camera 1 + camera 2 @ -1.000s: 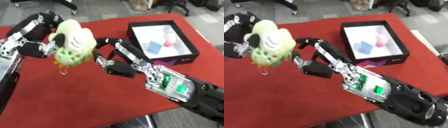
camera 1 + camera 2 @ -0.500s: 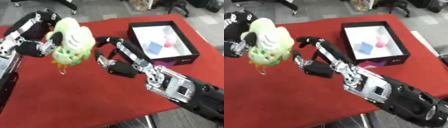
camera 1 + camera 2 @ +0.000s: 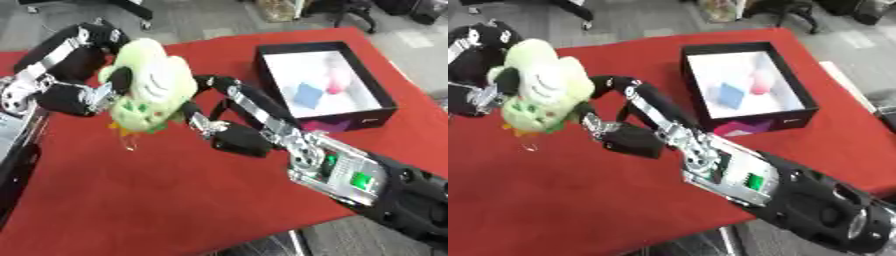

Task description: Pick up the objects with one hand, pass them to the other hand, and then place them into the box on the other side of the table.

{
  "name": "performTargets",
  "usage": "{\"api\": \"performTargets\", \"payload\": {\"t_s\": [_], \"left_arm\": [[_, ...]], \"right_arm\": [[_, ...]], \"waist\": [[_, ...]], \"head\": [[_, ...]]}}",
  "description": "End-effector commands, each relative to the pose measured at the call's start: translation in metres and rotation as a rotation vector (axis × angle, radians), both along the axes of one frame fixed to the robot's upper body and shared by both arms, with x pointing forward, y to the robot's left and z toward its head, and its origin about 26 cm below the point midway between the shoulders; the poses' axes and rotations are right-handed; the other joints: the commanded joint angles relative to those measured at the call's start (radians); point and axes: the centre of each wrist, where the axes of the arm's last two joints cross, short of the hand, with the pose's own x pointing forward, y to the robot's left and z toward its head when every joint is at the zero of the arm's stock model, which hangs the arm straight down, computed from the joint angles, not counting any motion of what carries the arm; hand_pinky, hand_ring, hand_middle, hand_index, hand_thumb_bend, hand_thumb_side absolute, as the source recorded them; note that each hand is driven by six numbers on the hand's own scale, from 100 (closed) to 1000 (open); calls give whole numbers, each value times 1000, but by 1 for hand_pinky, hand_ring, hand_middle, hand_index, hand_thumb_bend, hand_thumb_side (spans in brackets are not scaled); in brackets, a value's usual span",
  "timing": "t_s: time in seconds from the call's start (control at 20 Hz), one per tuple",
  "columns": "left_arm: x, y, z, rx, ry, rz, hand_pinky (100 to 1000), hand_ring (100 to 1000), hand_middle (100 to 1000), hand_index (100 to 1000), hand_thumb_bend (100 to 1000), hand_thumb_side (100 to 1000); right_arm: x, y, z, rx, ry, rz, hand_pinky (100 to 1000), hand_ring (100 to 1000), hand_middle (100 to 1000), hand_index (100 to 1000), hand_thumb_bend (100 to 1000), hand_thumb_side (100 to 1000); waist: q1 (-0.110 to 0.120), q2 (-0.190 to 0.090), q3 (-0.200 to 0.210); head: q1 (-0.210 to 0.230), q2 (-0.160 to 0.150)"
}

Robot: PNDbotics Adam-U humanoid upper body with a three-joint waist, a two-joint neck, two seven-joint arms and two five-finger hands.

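A pale green plush toy (image 3: 150, 86) with a white patch and orange bits below hangs above the red table (image 3: 131, 200). My left hand (image 3: 77, 97) comes in from the left, its fingers curled round the toy's left side and back. My right hand (image 3: 234, 141) reaches in from the lower right with arched fingers (image 3: 213, 84) against the toy's right side and the thumb low beside it, not closed round it. The black box (image 3: 266, 71) with a white inside stands at the back right, holding a blue piece (image 3: 306, 95) and a pink piece (image 3: 337, 80).
My right forearm (image 3: 350, 175), with silver casing and green lights, crosses the table's lower right. The table's front edge runs along the bottom right, with grey floor beyond. Chair bases stand on the floor behind the table.
My right hand has edged a little left, closer against the toy. The left hand still holds the toy at about the same height.
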Motion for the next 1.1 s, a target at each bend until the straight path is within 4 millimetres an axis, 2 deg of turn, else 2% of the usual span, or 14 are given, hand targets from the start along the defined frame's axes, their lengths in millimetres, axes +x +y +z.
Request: {"api": "performTargets", "payload": {"t_s": [0.05, 0.75, 0.85, 1.1], "left_arm": [[-1, -4, 14, 97, -303, -206, 601, 255, 175, 347, 100, 383], [0, -8, 15, 79, -317, -207, 608, 261, 179, 351, 100, 388], [0, -7, 15, 80, -316, -204, 608, 261, 179, 352, 100, 386], [1, -6, 13, 84, -312, -197, 620, 277, 196, 367, 100, 382]], "right_arm": [[-1, 0, 9, 6, -23, 18, 610, 1000, 752, 896, 100, 748], [1, 5, 21, -117, -50, 27, 631, 1000, 742, 883, 100, 757], [1, 5, 21, -119, -46, 23, 625, 1000, 701, 848, 100, 758], [1, 2, 18, -105, -44, -36, 580, 1000, 464, 589, 100, 681]], "waist": [[0, -9, -2], [-4, -11, -6], [-5, -11, -5], [-6, -10, -5]], "head": [[-7, -3], [-20, -3], [-20, -3], [-20, -3]]}}
